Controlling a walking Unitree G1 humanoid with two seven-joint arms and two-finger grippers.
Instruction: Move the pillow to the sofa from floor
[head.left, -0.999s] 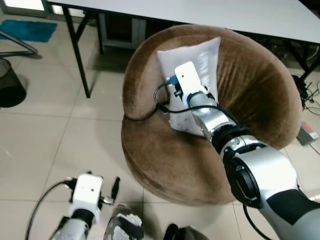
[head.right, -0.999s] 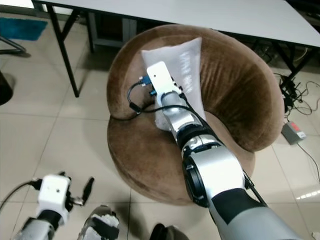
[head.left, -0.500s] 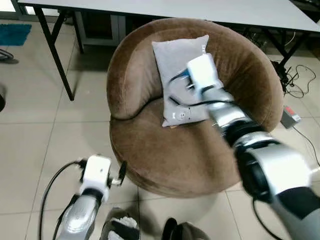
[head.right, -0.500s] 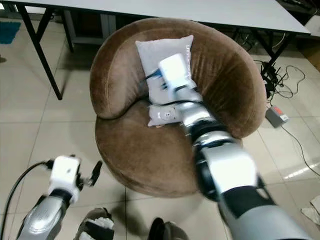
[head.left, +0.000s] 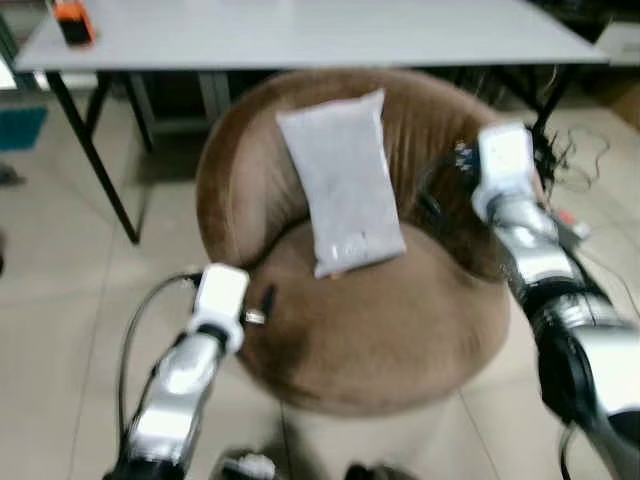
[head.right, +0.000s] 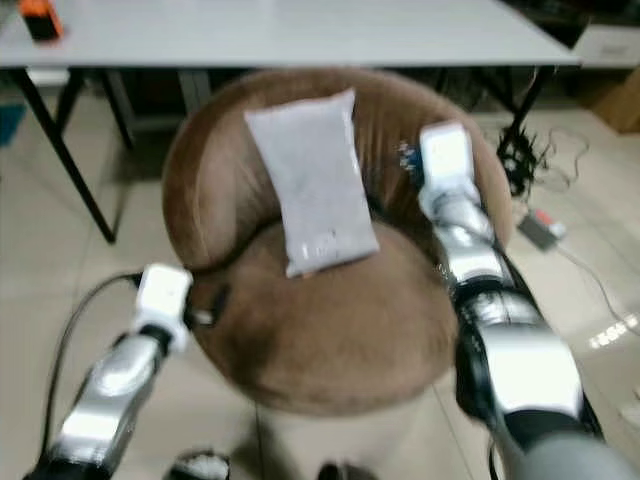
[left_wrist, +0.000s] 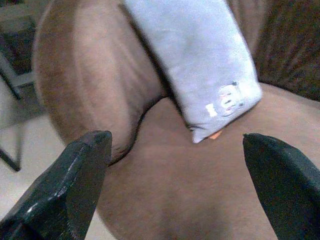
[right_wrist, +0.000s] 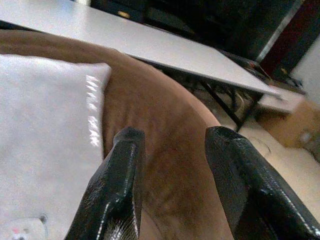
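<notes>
Surveying left to right:
Left end effector (left_wrist: 175, 190): fingers spread wide, holding nothing; poised at the sofa's front-left edge, near the seat.
Pillow (head.left: 340, 180): grey, leaning upright against the backrest, lower end resting on the seat cushion.
Sofa (head.left: 400, 330): round, brown, standing on the tiled floor (head.left: 60, 300) in front of a white table (head.left: 300, 30).
Right end effector (right_wrist: 170, 180): fingers apart, empty; over the sofa's right side, apart from the pillow.
</notes>
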